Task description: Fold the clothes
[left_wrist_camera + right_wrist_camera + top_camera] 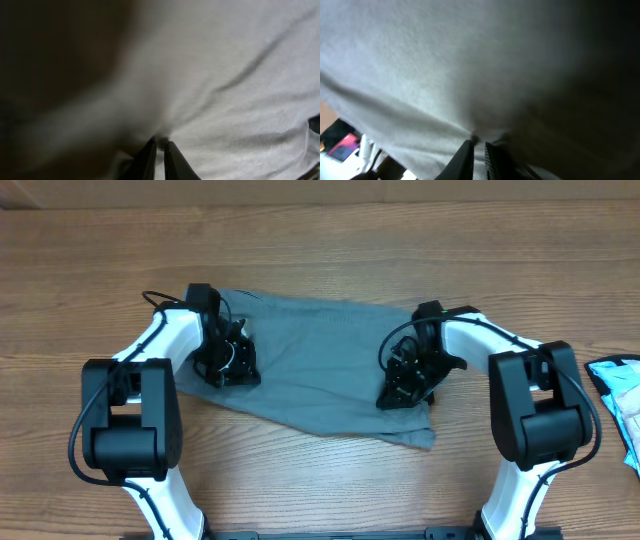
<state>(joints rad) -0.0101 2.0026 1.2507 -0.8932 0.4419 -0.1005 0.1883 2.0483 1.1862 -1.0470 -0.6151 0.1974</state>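
Observation:
The clothes [320, 360] are grey shorts lying spread and slightly skewed across the middle of the wooden table [320, 240]. My left gripper [228, 368] sits on their left edge. In the left wrist view, its jaws [159, 145] are nearly together with a pinch of puckered grey cloth [240, 60] between the tips. My right gripper [400, 392] is down on the right part of the shorts, near the lower corner. In the right wrist view, its jaws [479, 142] also stand narrow on a fold of cloth [395, 60].
A light blue item [620, 395] lies at the table's right edge, beyond the right arm. Both arm bases stand along the near edge. Bare wood shows behind and in front of the shorts.

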